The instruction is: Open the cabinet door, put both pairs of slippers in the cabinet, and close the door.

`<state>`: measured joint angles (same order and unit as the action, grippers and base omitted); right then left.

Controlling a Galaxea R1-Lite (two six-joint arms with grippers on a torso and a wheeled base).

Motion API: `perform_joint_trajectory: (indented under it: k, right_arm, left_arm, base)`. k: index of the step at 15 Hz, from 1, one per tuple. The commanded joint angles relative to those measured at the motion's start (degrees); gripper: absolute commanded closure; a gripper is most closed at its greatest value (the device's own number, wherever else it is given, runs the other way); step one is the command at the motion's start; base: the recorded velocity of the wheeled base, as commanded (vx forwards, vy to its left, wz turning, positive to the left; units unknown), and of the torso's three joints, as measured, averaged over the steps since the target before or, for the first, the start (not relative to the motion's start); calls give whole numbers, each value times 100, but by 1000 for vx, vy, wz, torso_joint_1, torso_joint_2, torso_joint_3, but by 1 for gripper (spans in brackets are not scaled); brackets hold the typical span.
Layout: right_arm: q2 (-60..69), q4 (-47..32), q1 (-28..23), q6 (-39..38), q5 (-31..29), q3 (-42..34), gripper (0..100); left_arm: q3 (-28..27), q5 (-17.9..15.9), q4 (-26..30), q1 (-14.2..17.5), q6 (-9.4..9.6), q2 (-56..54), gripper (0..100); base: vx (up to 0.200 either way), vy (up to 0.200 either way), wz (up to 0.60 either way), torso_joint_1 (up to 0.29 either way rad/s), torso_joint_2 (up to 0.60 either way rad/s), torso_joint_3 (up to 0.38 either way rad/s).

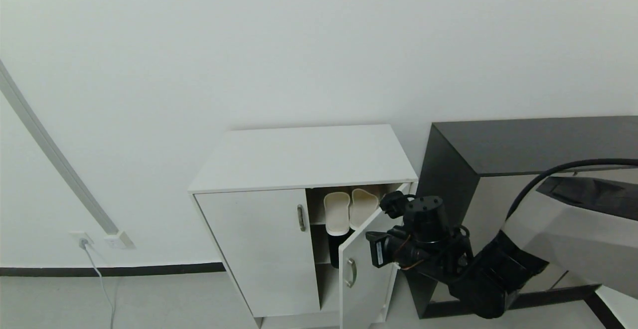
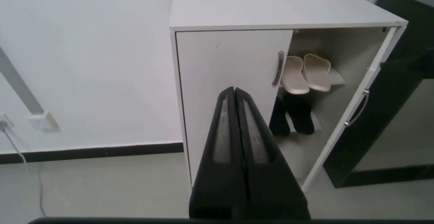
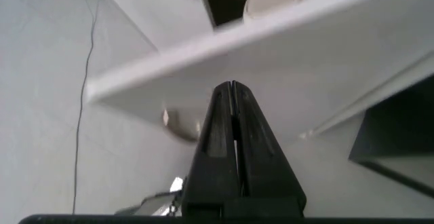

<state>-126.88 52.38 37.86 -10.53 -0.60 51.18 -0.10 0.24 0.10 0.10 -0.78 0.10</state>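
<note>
The white cabinet stands against the wall with its left door shut and its right door swung partly open. A cream pair of slippers lies on the upper shelf, and a black pair stands below it. In the right wrist view my right gripper is shut, its tips at the outer face of the right door, near the top edge. My left gripper is shut on nothing and hangs well in front of the cabinet, facing the left door. The cream pair and the black pair lie inside.
A dark table stands right next to the cabinet's right side, close behind the open door. A wall socket with a cable and a slanted cable duct are at the left. Bare floor lies before the cabinet.
</note>
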Motion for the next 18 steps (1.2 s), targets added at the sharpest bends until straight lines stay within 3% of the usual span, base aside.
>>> perform_joint_trajectory:
  k: [1,18]
  right_arm:
    - [-399,-97,-77,7,-11,472,100]
    - [-1304,-624,-429,289,-19,2239,100]
  left_arm:
    - [1,2,-1,-1,-1,-1,100]
    - [1,2,-1,-1,8,-1,100]
  base:
    - [0,0,0,0,0,0]
    - [0,0,0,0,0,0]
